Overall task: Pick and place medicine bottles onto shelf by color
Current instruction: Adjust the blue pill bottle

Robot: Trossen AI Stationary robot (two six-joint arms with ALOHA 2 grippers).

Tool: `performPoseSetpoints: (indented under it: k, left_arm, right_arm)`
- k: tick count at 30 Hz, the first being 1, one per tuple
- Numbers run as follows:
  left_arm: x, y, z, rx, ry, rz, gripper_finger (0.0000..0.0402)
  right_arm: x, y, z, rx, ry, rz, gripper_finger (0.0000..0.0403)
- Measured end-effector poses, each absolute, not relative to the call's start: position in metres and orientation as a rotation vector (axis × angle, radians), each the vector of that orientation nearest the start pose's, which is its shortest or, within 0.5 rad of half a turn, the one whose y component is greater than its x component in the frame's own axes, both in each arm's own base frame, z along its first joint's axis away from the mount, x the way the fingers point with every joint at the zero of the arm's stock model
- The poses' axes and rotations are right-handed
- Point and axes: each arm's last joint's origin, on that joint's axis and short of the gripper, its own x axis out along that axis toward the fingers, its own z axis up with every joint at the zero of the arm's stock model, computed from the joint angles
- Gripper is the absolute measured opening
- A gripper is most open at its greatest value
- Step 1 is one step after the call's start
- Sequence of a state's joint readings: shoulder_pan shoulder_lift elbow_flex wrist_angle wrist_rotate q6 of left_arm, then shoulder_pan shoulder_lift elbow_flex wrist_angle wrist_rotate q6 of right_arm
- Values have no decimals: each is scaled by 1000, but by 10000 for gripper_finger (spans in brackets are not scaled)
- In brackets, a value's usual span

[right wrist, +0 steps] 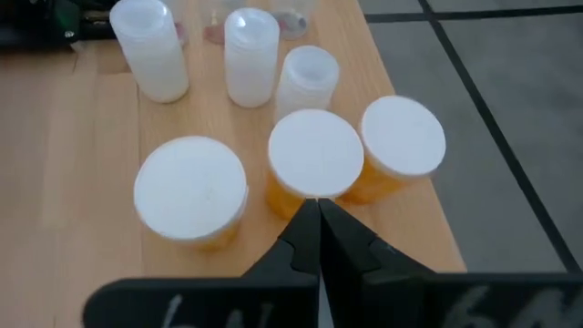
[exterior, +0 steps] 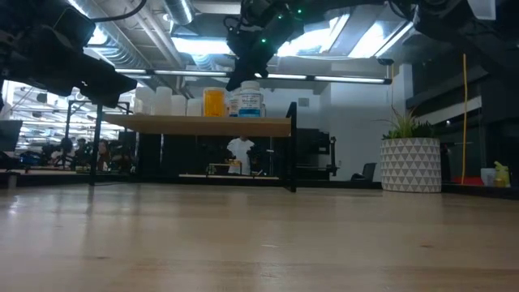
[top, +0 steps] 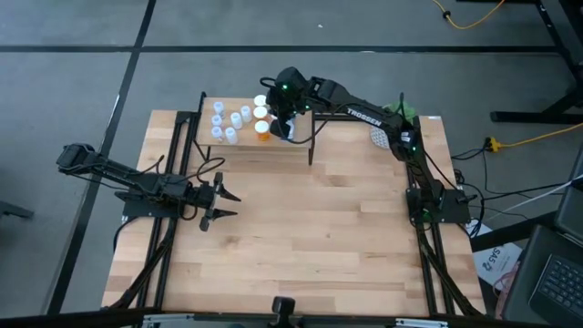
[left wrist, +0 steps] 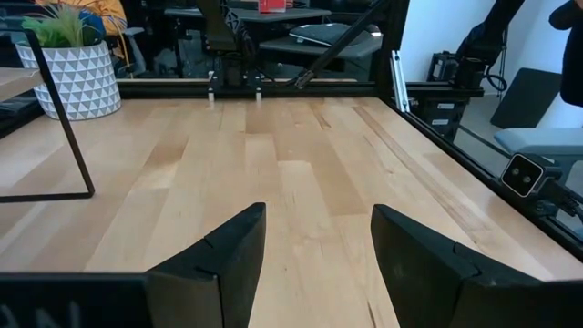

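Observation:
The shelf (top: 239, 144) stands at the table's far side, with medicine bottles on its light wood top (right wrist: 82, 137). Three orange bottles with white caps (right wrist: 315, 153) stand in a row, and pale vials (right wrist: 250, 55) stand to the left of them. In the low view a white bottle with a blue label (exterior: 248, 102) stands on the shelf next to an orange one (exterior: 213, 102). My right gripper (right wrist: 316, 214) hangs shut over the shelf, slanting down at the middle orange bottle. My left gripper (left wrist: 319, 246) rests open and holds nothing, low over the table's left side (top: 226, 202). My right gripper's shut fingertips stand at the near rim of the middle orange bottle's white cap (right wrist: 314, 189), coming slanting down from above. I cannot tell whether they touch it. The bottle stands upright on the shelf.
A white patterned pot with a green plant (exterior: 410, 162) stands at the table's far right, beside the right arm (top: 364, 114). The shelf's thin black legs (left wrist: 68, 128) reach down to the tabletop. Bare wood (top: 310, 228) stretches from the shelf to the near edge.

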State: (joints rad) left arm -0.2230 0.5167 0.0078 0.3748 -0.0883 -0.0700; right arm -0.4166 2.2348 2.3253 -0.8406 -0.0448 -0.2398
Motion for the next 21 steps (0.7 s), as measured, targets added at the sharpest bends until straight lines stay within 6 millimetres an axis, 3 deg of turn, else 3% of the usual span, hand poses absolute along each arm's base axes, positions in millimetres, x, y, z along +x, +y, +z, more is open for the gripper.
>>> performPoseSetpoints:
  k: [21]
  left_arm:
    - [127, -26, 154, -49, 138, -130, 193]
  right_arm:
    - [440, -186, 336, -33, 869, -351, 3]
